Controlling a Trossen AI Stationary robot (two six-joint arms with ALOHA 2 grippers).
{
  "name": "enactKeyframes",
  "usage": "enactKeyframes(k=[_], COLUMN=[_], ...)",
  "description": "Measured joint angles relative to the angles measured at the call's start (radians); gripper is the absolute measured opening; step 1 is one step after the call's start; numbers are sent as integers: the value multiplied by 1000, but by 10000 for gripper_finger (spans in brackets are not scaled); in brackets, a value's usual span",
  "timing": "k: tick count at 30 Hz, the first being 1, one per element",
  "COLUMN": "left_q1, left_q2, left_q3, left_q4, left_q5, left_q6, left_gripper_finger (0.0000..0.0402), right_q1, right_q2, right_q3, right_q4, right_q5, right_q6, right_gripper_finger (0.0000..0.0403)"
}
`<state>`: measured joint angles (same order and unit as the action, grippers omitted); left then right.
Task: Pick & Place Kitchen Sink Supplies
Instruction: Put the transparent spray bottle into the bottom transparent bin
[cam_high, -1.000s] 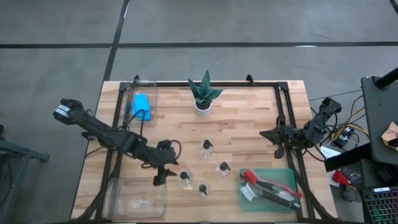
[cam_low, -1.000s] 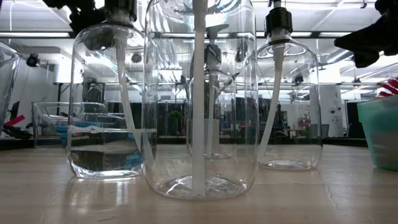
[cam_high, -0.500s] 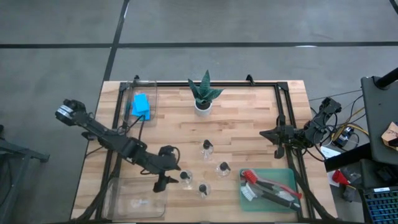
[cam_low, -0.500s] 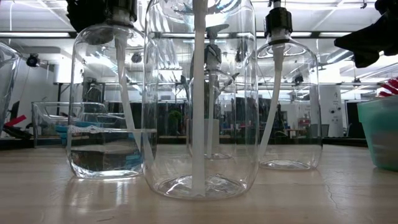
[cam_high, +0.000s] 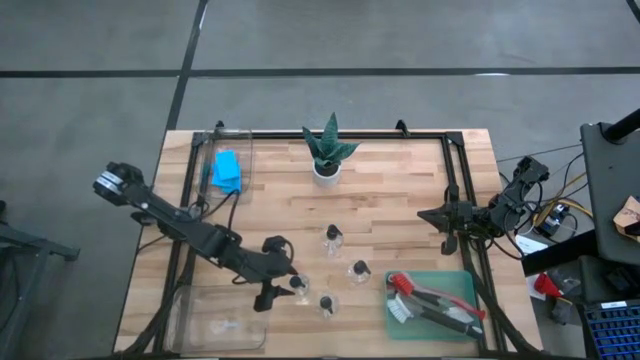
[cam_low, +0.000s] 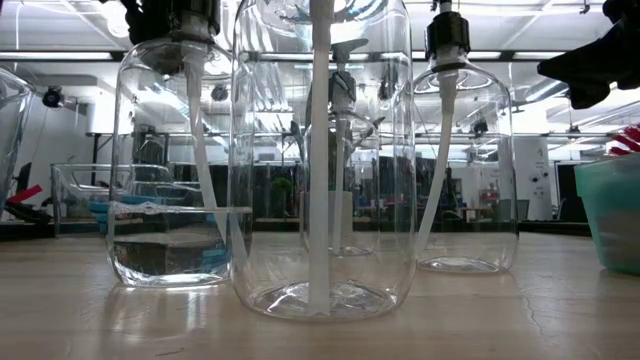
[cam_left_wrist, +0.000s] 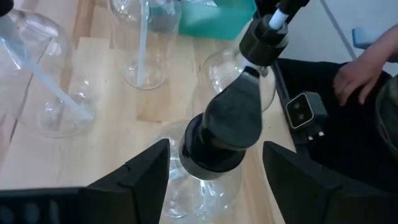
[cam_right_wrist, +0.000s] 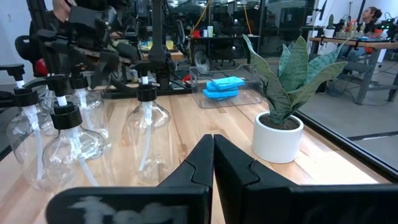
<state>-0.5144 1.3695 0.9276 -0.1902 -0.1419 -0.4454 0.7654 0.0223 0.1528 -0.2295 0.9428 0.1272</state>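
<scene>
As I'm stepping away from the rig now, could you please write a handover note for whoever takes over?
Left end effector: open, fingers either side of the front-left bottle's cap, not gripping.
Right end effector: shut, parked at the table's right edge.
Done: blue sponges in the back-left clear bin; brushes in the green tray.
Left: that bottle and the other three bottles stand on the table; the front-left clear bin is probably their destination.

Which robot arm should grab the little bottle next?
The left. Its open claw already sits around one bottle's black cap, while the right claw waits shut at the table's right edge, away from the bottles.
</scene>
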Motion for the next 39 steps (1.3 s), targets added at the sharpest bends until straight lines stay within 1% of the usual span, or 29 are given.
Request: enactKeyframes(k=[5, 12, 15, 18, 25, 26, 33, 36, 39], left_q1=[1, 1, 1, 1, 2, 3, 3, 4, 5], left_q2=[23, 45, 48, 44, 40, 39, 32, 12, -20], left_q3=[1, 1, 1, 1, 1, 2, 2, 2, 2], left_q4=[28, 59, 58, 58, 57, 57, 51, 44, 44], left_q5=[-43, -44, -44, -43, -50, -47, -40, -40, -41], left_q6=[18, 31, 31, 31, 53, 52, 61, 67, 80], left_gripper_finger=[242, 240, 231, 210, 132, 127, 127, 139, 139], right_q1=[0, 0, 0, 0, 0, 0, 0, 0, 0], right_q2=[0, 0, 0, 0, 0, 0, 0, 0, 0], right_q3=[0, 0, 0, 0, 0, 0, 0, 0, 0], right_q4=[0, 0, 0, 0, 0, 0, 0, 0, 0], right_q5=[0, 0, 0, 0, 0, 0, 0, 0, 0], right_q6=[0, 0, 0, 0, 0, 0, 0, 0, 0], right_gripper_finger=[8, 8, 8, 8, 8, 8, 8, 8, 8])
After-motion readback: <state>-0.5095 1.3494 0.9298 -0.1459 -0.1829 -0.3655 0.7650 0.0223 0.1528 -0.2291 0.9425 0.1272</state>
